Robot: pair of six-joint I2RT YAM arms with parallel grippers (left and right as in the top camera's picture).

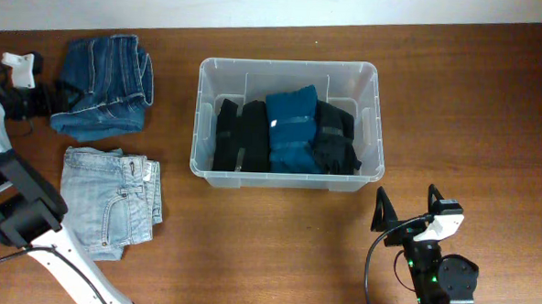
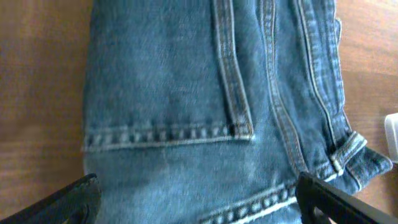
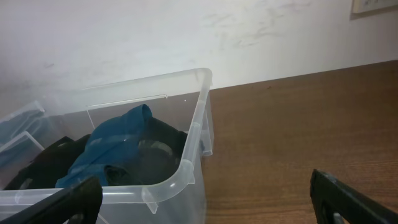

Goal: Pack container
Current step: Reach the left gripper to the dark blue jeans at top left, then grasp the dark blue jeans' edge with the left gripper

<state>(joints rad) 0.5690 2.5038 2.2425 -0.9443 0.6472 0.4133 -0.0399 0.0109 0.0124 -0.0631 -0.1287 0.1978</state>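
The container (image 1: 204, 175) is a clear plastic bin in the middle of the table, also seen close up from the right wrist (image 3: 186, 163). Inside it, side by side, lie a folded black garment (image 1: 241, 134), a teal one (image 1: 293, 127) and another black one (image 1: 336, 138). At the far left, my left gripper (image 1: 52, 97) is open at the edge of a folded pair of dark blue jeans (image 1: 102, 85). The denim (image 2: 186, 112) fills the left wrist view between the spread jaws of that gripper (image 2: 202, 208). My right gripper (image 1: 406, 206) is open and holds nothing, near the container's front right corner.
A folded pair of light blue jeans (image 1: 111, 200) lies at the front left, below the dark pair. A white wall (image 3: 186, 37) runs behind the table's far edge. The left arm's links (image 1: 21, 205) cross the left side.
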